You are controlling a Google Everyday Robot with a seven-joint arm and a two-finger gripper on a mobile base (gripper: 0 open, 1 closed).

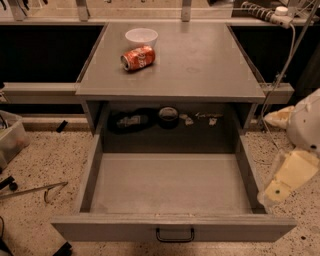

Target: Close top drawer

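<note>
The top drawer (172, 226) of the grey metal cabinet is pulled far out toward the camera. It is a plain, empty grey box with a flat front panel and a small black loop handle (175, 235) at the centre. My gripper (281, 186), cream-coloured below the white arm (307, 122), hangs at the right, just outside the drawer's right side wall near its front corner. It holds nothing that I can see.
A red soda can (138, 58) lies on its side on the cabinet top (200, 70), next to a white bowl (141, 36). Dark items (132, 121) lie behind the drawer. A power strip (260, 12) and cable hang at the right. A plastic bin (11, 140) stands left.
</note>
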